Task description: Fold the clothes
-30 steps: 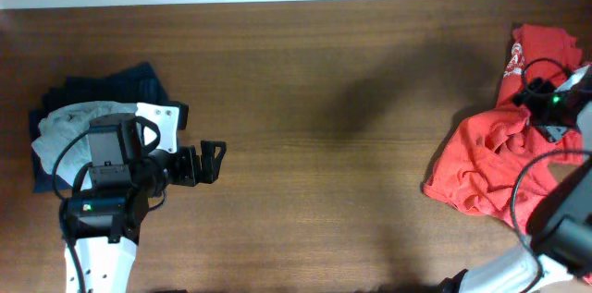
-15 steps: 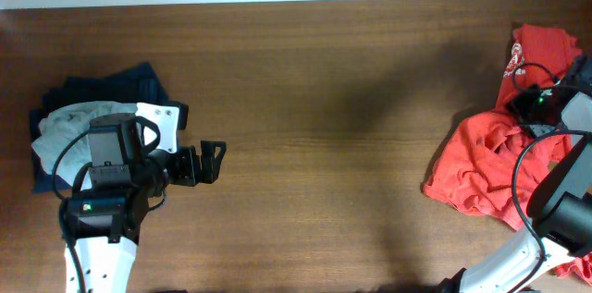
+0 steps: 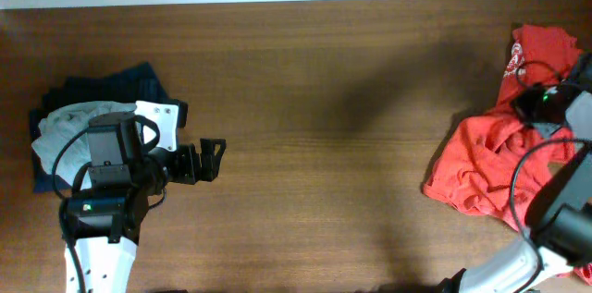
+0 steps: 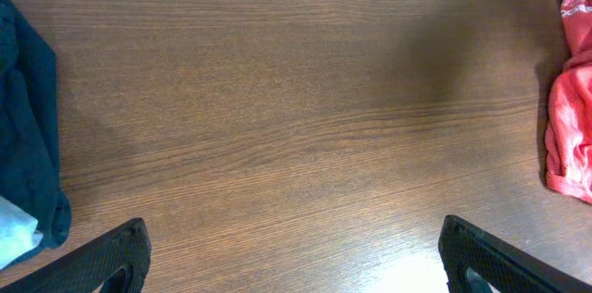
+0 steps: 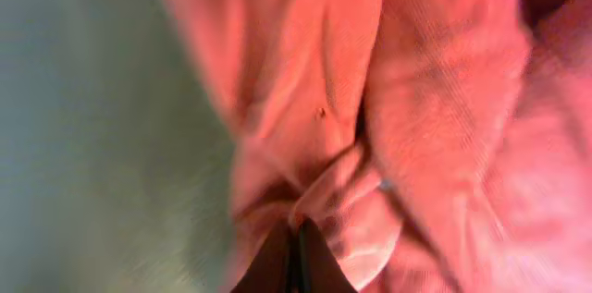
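The red shirts [image 3: 481, 168] are lying crumpled at the table's [image 3: 305, 99] right edge; the right gripper [image 5: 296, 238] is pinching a thin fold of them, its fingers together on the cloth; the left gripper [image 3: 211, 158] is hanging spread and empty over the table's left side. The shallow pinch is risking a slip; with the layers tangling, two shirts could be lifting together.

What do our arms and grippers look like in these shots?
Left arm: white links, black wrist housing, white plate, looped black cable, green light. Left gripper: black, angular, finely textured fingers. Right arm: white link, black cables, green light. Right gripper: only dark fingertips show.
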